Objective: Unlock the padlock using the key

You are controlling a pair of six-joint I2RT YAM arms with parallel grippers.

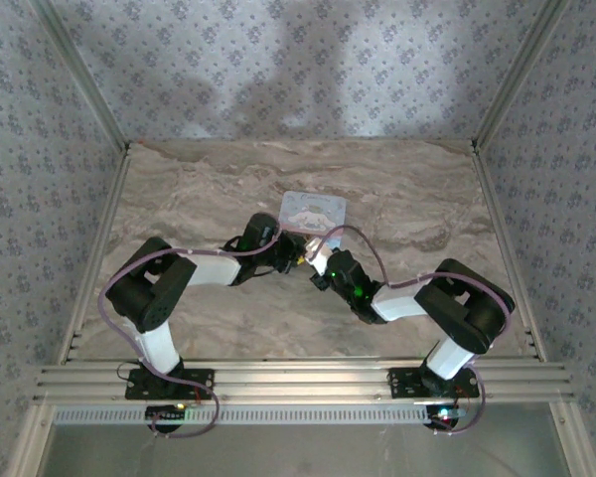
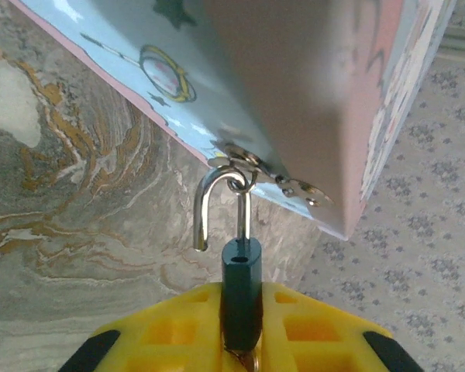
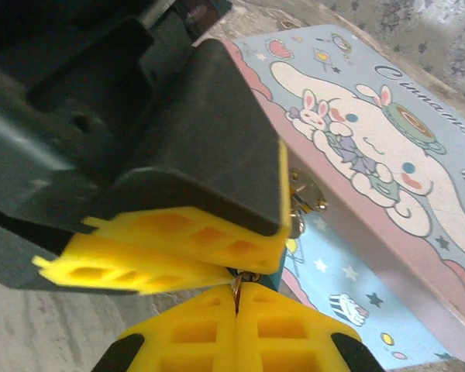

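Note:
The padlock point(image 2: 241, 279) has a dark blue body pinched between the yellow fingers of my left gripper point(image 2: 242, 293). Its silvery shackle point(image 2: 205, 205) is threaded through the hasp point(image 2: 244, 161) of the light-blue cartoon tin point(image 2: 178, 70). One shackle leg hangs free beside the body, out of its hole. A brass bit of the key point(image 2: 253, 361) shows under the body. In the right wrist view my right gripper point(image 3: 236, 293) is shut on the key point(image 3: 237, 280), right under the left gripper's fingers point(image 3: 178, 232). From above, both grippers point(image 1: 290, 253) point(image 1: 316, 266) meet just in front of the tin point(image 1: 313, 211).
The tin point(image 3: 356, 155) lies on the marbled table point(image 1: 199, 189) near its middle. Patterned walls and metal rails point(image 1: 298, 378) enclose the table. Open table surface lies to the left, right and far side of the tin.

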